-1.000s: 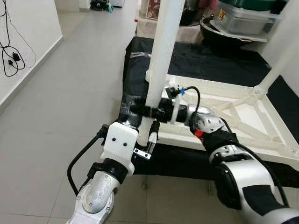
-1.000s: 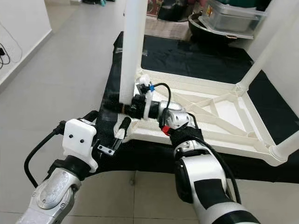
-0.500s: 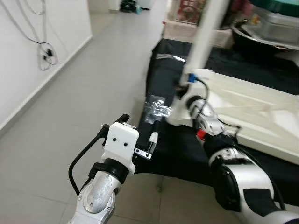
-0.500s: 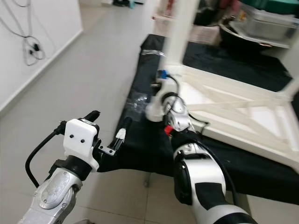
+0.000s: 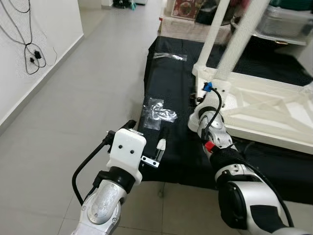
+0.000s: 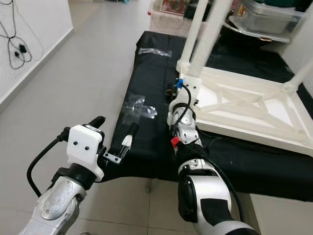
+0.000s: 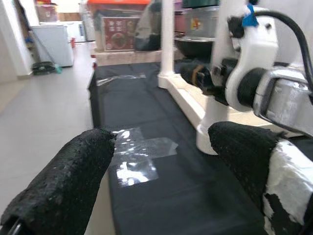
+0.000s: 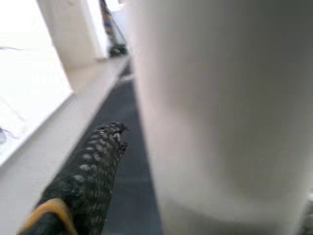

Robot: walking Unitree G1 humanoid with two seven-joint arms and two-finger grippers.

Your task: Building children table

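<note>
Eye views: upturned table (image 5: 274, 105) is lying on the black desk (image 5: 166, 93); right gripper (image 6: 172, 92) is reaching at its near-corner leg (image 5: 237, 41). Risk: a sideways pull could rack the leg joint.

Left wrist: left gripper (image 7: 161, 161) is hovering with fingers apart, table ahead.

Right wrist: leg is sitting against one finger (image 8: 85, 176); grip unclear.

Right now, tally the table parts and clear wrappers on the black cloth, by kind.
Legs: 3
Tabletop: 1
Wrappers: 2
Total: 6
</note>
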